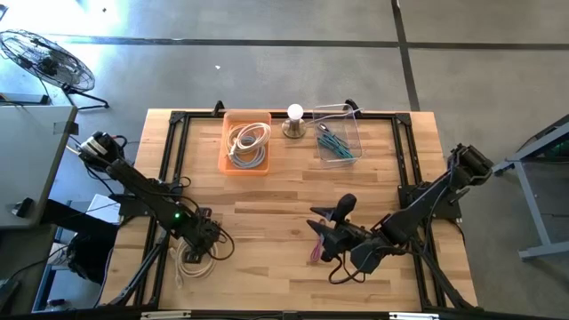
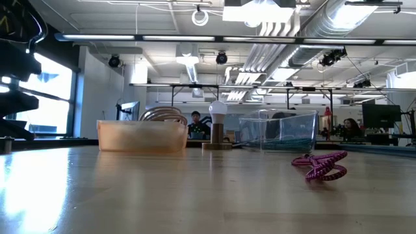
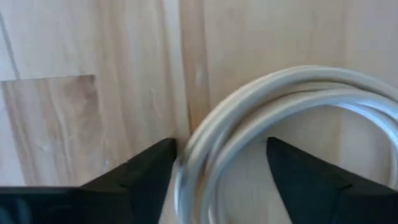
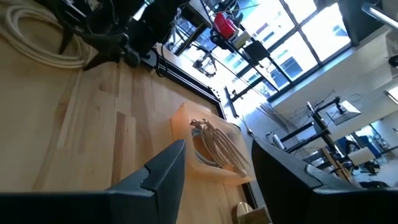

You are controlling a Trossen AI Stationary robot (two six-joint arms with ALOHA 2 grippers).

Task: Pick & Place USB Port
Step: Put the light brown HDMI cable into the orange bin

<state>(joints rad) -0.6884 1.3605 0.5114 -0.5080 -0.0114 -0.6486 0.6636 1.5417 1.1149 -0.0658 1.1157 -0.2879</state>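
— Jaws apart on our left gripper (image 3: pixel 217 168), straddling the white cable coil (image 3: pixel 273 124) at the tabletop's (image 1: pixel 293 191) near left.

— Our right gripper (image 4: pixel 214 165) hangs empty, jaws apart, above the purple cable (image 1: pixel 316 250).

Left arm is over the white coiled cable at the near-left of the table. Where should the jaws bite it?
Grip across the bundled strands of the white cable coil where the arc passes between the left gripper jaws. It lies flat on the table, so come straight down; the jaws are open and already straddle that arc.
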